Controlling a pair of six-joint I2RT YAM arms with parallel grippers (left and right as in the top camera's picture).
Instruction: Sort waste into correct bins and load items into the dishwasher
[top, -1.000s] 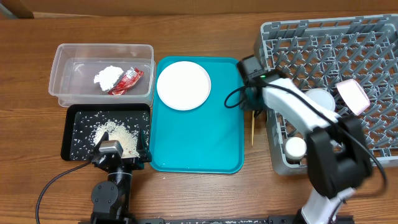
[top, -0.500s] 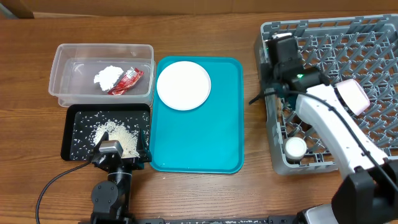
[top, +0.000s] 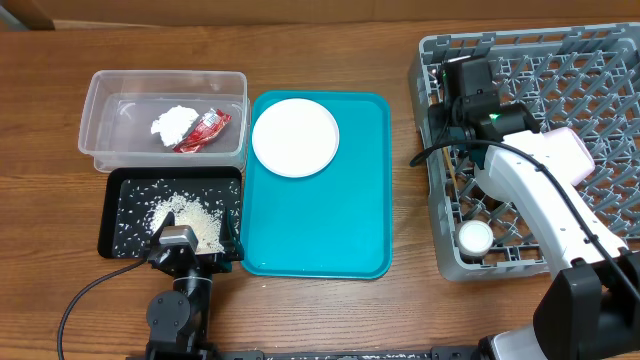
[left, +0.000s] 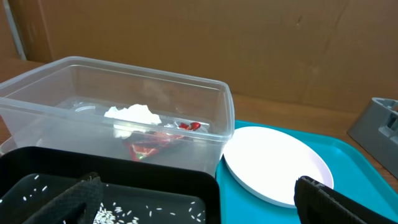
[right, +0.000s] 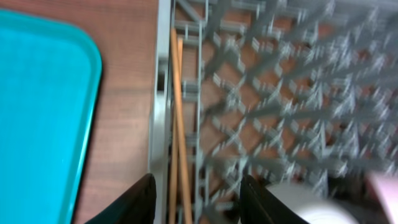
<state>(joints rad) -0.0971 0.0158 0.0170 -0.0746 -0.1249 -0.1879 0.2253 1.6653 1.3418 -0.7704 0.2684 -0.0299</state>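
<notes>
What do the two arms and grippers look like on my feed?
Right arm: glossy white shells, black joints, a green light at its black wrist, a looping black cable. Left arm: black, silver cap, trailing black cable. Left gripper and right gripper: black fingers.

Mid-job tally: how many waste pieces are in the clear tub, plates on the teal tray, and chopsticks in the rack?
Waste pieces in clear tub: 2 (tissue, red wrapper)
Plates on teal tray: 1
Chopsticks in rack: 2
Total: 5
</notes>
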